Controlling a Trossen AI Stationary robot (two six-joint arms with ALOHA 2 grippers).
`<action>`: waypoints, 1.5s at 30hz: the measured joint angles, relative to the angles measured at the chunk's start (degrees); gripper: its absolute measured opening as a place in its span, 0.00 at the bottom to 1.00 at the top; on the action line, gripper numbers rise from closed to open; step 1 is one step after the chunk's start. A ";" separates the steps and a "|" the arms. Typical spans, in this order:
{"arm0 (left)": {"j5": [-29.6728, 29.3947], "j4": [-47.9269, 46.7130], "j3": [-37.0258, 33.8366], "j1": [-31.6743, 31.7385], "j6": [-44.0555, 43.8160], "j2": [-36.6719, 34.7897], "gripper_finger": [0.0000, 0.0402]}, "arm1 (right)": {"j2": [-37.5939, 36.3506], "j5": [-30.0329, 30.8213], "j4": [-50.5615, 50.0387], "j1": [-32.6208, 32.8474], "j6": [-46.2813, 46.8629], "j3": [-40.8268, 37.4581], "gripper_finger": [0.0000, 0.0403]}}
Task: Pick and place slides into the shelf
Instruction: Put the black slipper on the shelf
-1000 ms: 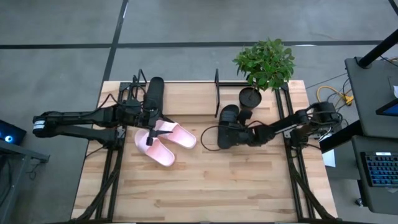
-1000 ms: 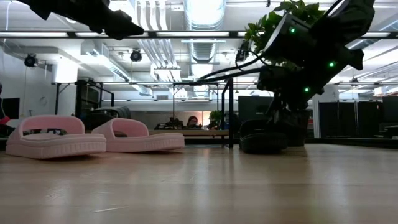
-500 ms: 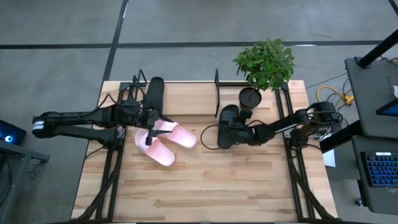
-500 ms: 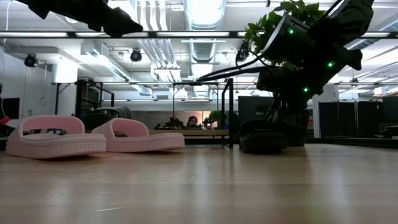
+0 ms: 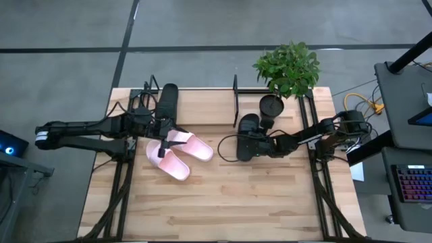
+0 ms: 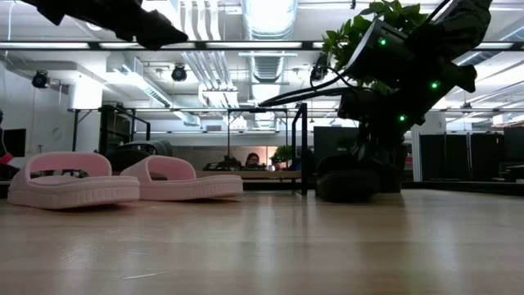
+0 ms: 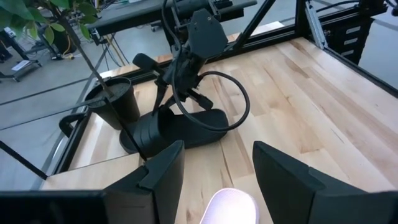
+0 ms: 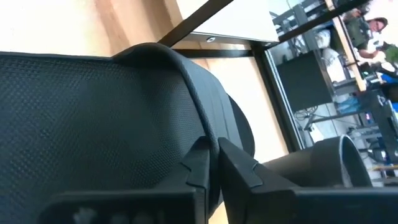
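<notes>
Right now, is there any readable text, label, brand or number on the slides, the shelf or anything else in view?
None is readable. The black slide in the right gripper, the pink slides, the shelf and the plant pot show no markings. The keyboard beside the table has keys too small to read.

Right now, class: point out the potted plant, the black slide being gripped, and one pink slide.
potted plant [image 5: 287, 66]: high view, leaves.
black slide [image 5: 247, 137]: high view, strap.
pink slide [image 5: 195, 146]: high view, footbed.
</notes>
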 joint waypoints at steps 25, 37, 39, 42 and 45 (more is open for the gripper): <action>-2.48 7.00 -0.51 -0.01 2.36 0.28 0.44 | -25.89 -15.62 -12.29 12.73 12.77 10.43 0.02; 6.83 37.56 -12.18 -0.01 12.61 0.90 0.44 | -32.08 -25.20 13.70 18.04 -2.90 6.68 0.02; 7.24 44.84 -14.83 -0.01 12.61 1.84 0.44 | -31.21 -26.86 16.98 18.03 -5.25 6.54 0.02; 10.43 52.03 -16.89 -0.01 12.20 4.29 0.44 | -29.40 -30.13 22.20 17.99 -8.52 6.47 0.02; 11.99 55.11 -17.05 -0.01 12.09 6.93 0.44 | -27.55 -32.79 26.31 17.96 -11.06 6.47 0.02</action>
